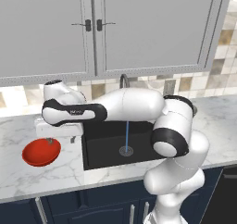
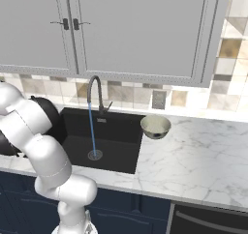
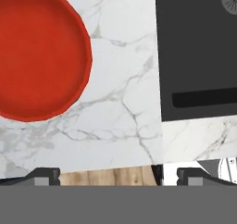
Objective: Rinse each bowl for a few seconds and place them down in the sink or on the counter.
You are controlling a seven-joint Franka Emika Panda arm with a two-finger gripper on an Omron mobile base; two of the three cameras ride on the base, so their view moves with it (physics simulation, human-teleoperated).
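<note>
The red bowl (image 1: 40,152) sits upright on the counter (image 1: 51,172) just left of the sink (image 1: 106,149). My gripper (image 1: 61,140) hangs open just above the bowl's right rim, between bowl and sink, with nothing between its fingers. In the hand view the red bowl (image 3: 37,52) lies at the upper left, the sink (image 3: 199,56) at the right, and the open gripper (image 3: 118,177) is at the bottom edge. The cream-white bowl (image 2: 155,126) stands upright on the counter (image 2: 193,160) at the sink's right rim. A thin blue stream of water (image 2: 91,131) runs from the faucet (image 2: 94,90) to the drain (image 2: 95,154).
Grey wall cabinets (image 1: 92,28) hang above the tiled backsplash (image 2: 227,49). My arm's elbow (image 1: 173,130) stands over the sink's front right corner. Dark navy cabinets (image 1: 92,204) run below the counter edge. A wall outlet (image 2: 158,99) sits behind the cream-white bowl.
</note>
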